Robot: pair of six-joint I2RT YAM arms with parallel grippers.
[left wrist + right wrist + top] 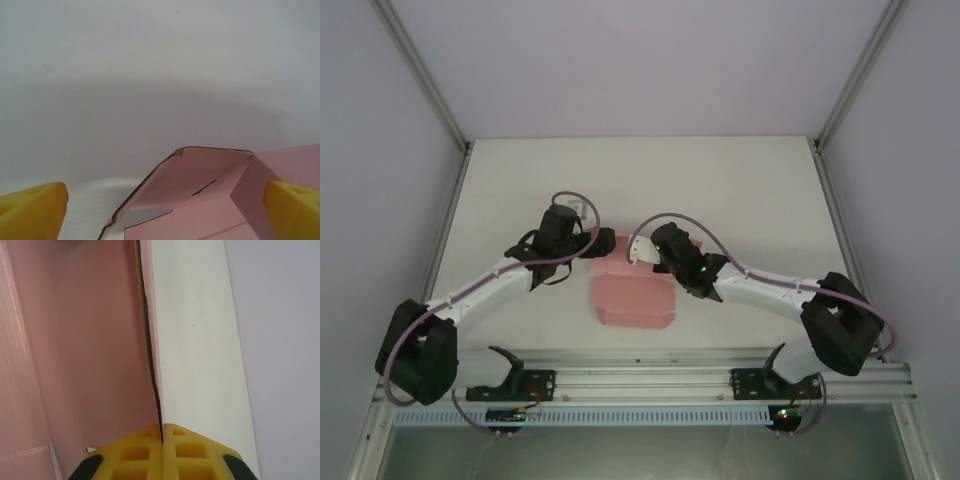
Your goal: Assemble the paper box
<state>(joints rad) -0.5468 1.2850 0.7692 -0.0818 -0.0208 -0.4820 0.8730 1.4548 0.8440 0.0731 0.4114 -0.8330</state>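
The pink paper box (632,298) lies partly folded on the white table (740,190) between the two arms. In the left wrist view a raised pink flap (210,172) with a slit stands between my left gripper's yellow fingers (31,209), which are wide apart. My left gripper (604,243) sits open at the sheet's far left corner, nothing pinched. My right gripper (648,254) is shut on a lifted flap at the far edge. In the right wrist view its fingertips (150,437) press together on the paper's edge (150,355), pink to the left and the white reverse side (200,340) to the right.
An aluminium rail (640,378) with the arm bases runs along the near edge. Metal frame posts (425,80) and pale walls close in the left, right and back. Bare table stretches behind the box and to both sides.
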